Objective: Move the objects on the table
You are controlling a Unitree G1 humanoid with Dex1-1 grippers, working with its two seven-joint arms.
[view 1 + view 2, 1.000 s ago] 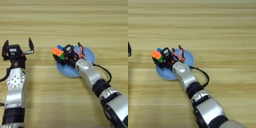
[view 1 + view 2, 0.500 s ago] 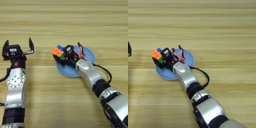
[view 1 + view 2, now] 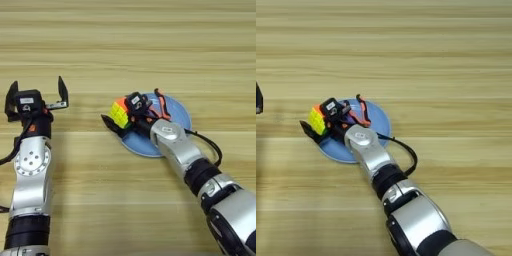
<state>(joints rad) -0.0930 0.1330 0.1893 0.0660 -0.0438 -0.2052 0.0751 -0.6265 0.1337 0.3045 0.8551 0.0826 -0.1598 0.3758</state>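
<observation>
Left eye view | right gripper (image 3: pixel 120 121) opening around cube (image 3: pixel 119 112) at plate (image 3: pixel 176 111) edge | left gripper (image 3: pixel 36 95) spread, parked left

The silver right arm reaches diagonally up-left, its black two-fingered right gripper (image 3: pixel 121 121) opening around the multicoloured puzzle cube (image 3: pixel 119 113) — the left gripper (image 3: pixel 36 98) rests at the left edge, fingers spread wide, pointing upward.

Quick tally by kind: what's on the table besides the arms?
Puzzle cube: 1, between the right pincer's open fingers, at the plate's left edge
Pliers: 1, on the plate
Light-blue plate: 1
Total: 3
</observation>
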